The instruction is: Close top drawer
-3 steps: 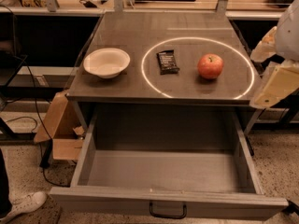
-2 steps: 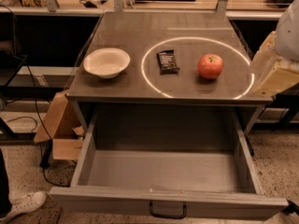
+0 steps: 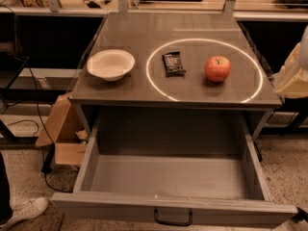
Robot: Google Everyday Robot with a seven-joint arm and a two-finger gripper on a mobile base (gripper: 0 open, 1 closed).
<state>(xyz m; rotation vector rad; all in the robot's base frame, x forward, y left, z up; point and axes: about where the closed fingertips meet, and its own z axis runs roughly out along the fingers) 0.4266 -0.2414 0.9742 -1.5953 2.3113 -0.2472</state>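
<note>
at right edge — hand [image 3: 291, 76], farther out

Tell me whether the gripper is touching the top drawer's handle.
Apart. The camera view shows the gripper at the right edge, level with the tabletop, far from the handle low at the front of the open top drawer.

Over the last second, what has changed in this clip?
The gripper has drifted a little to the right and now sits at the picture's right edge, beside the tabletop. Nothing was visibly taken hold of or let go. The top drawer is still pulled wide open, and the bowl, dark snack packet and apple have not moved.
</note>
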